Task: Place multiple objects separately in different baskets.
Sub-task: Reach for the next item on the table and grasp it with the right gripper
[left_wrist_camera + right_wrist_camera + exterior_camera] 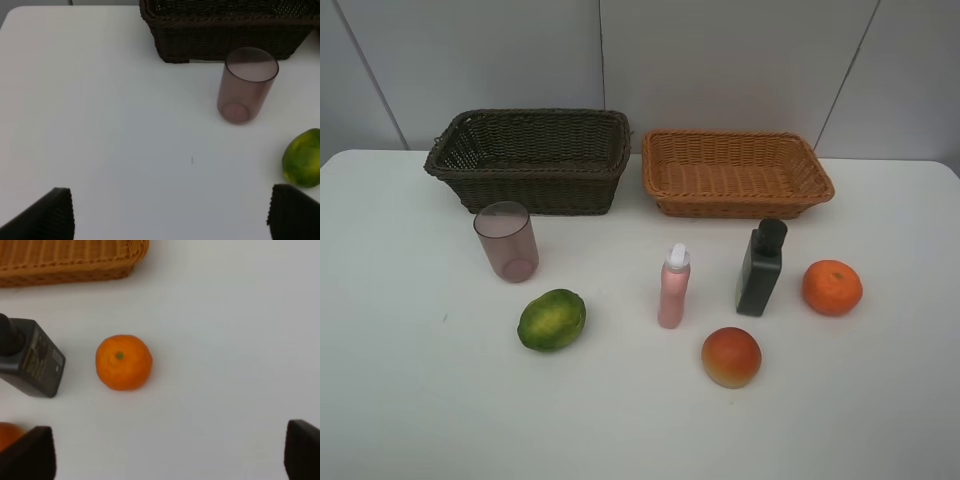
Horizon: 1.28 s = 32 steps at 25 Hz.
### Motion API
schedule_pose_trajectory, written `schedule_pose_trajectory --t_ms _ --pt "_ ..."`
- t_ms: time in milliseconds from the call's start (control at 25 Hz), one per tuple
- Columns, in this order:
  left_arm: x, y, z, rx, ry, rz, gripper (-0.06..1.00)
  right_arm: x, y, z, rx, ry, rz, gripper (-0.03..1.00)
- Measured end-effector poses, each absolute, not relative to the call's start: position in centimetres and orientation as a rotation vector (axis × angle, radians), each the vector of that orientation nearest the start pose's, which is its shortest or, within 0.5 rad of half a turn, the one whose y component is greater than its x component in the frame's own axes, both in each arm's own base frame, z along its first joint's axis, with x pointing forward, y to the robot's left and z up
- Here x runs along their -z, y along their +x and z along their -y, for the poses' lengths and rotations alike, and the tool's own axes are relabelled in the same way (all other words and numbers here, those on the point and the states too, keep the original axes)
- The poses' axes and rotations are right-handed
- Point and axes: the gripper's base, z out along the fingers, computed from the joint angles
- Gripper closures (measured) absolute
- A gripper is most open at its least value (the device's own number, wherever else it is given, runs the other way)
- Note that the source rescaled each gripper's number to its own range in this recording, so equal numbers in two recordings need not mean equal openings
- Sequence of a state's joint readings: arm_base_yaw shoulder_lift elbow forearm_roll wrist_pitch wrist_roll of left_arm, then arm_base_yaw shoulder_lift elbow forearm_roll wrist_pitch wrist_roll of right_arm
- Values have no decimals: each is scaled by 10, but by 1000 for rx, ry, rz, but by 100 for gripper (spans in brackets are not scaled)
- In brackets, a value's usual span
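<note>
The dark brown basket [532, 158] and the orange-tan basket [735, 172] stand side by side at the back of the white table. In front are the pink-mauve cup [506, 240], green fruit [551, 319], pink bottle [673, 287], dark bottle [761, 267], orange [832, 287] and red-orange fruit [731, 357]. Neither arm shows in the high view. The left gripper [170, 212] is open above bare table, short of the cup [247, 85] and green fruit [303, 158]. The right gripper [170, 452] is open, short of the orange [123, 362] and dark bottle [31, 364].
Both baskets hold nothing that I can see. The white table [410, 380] ends at a pale panelled wall behind the baskets. The dark basket's wall [225, 35] and the tan basket's corner [65, 260] show in the wrist views.
</note>
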<state>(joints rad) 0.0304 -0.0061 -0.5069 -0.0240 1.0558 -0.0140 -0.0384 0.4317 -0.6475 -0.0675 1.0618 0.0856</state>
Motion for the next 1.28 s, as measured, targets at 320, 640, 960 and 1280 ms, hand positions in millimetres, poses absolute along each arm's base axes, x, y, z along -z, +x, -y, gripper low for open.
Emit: schedule_pose_trajectory --t_ms 320,640,960,1280 --pt "-279 -6 2 18 -44 -2027 -6 -344 181 5 120 29 -2497 -2" --pt "-279 -6 2 18 -44 -2028 -6 -325 250 -53 26 -173 -2597 -2" --pt "-279 -6 2 17 -44 -2028 -6 -286 272 -88 -3 -159 -2758 -2" --pt "-279 -6 2 17 -44 -2028 -6 -261 291 -123 20 -28 -2884 -2"
